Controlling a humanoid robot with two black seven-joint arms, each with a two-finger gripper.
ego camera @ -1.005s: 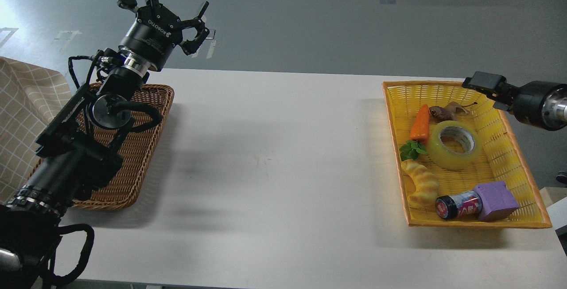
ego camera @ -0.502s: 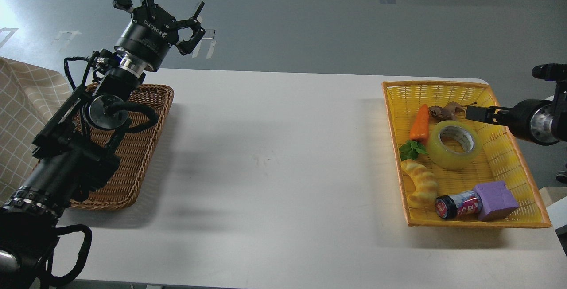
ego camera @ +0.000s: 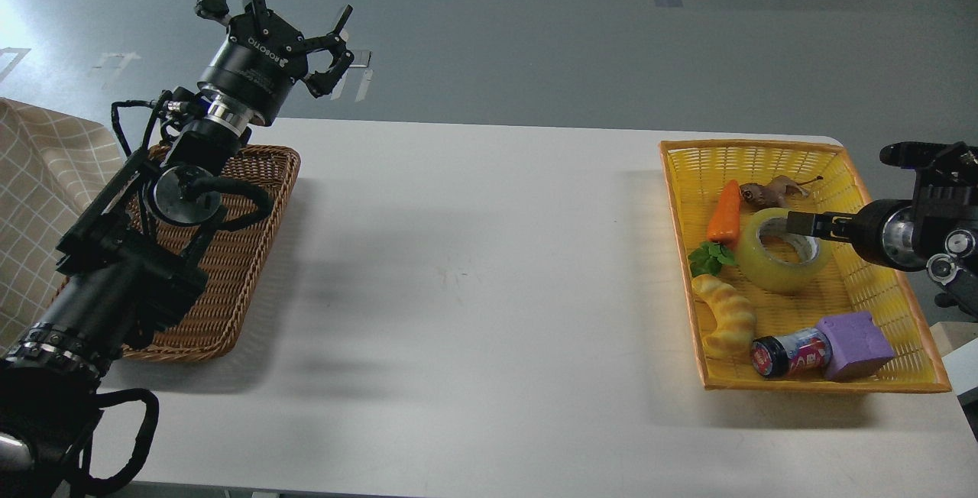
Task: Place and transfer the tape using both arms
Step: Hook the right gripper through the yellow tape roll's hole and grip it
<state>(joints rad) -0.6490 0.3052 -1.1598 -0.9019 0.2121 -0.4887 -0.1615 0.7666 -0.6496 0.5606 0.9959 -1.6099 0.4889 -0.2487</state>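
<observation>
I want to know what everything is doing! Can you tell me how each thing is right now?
tape: lying flat, hole up, in the yellow basket
left gripper: jaws spread open, empty, raised beyond the brown basket
right gripper: over the tape's hole; jaws too hard to read
carrot: lying down
jar: on its side, lid on
purple block: touching the jar

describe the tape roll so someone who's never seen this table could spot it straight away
Find the yellow basket at the right end of the white table. In its middle lies the tape, flat, between the toy carrot and the right gripper. It is the only ring there: translucent yellow with a grey-white core.
</observation>
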